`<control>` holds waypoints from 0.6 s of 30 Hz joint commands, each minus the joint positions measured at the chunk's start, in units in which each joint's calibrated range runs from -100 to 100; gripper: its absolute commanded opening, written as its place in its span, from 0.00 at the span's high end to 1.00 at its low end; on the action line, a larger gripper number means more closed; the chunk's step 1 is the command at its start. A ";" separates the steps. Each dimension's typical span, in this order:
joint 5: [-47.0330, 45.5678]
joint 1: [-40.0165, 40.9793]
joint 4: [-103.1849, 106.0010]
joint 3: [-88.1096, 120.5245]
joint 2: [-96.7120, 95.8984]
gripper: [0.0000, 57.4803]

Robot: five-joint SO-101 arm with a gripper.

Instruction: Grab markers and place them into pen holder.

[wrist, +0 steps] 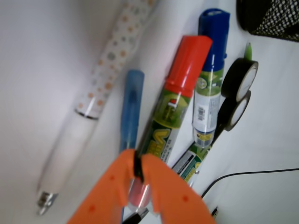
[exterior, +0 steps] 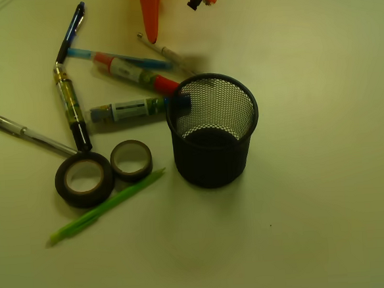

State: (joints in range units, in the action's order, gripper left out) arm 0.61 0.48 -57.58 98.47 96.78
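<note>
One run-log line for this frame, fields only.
gripper: shut, empty | position: above red-capped marker | markers: all three on table | pen holder: upright, empty

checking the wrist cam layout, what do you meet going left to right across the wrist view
Polka-dot white pen → thin blue pen → red-capped marker → blue-capped marker → two tape rolls → pen holder at the top right corner.

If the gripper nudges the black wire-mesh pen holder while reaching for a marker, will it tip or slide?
The black wire-mesh pen holder looks empty and see-through, so probably light; it would likely slide on the smooth table. A push near its rim could tip it, since it stands tall for its base.
</note>
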 commanded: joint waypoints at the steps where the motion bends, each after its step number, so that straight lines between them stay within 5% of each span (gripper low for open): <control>1: -0.93 -0.97 12.44 -2.19 2.12 0.34; 18: 3.42 -5.83 3.25 -13.42 2.03 0.34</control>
State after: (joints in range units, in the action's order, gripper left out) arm 3.15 -3.59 -49.89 93.53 98.43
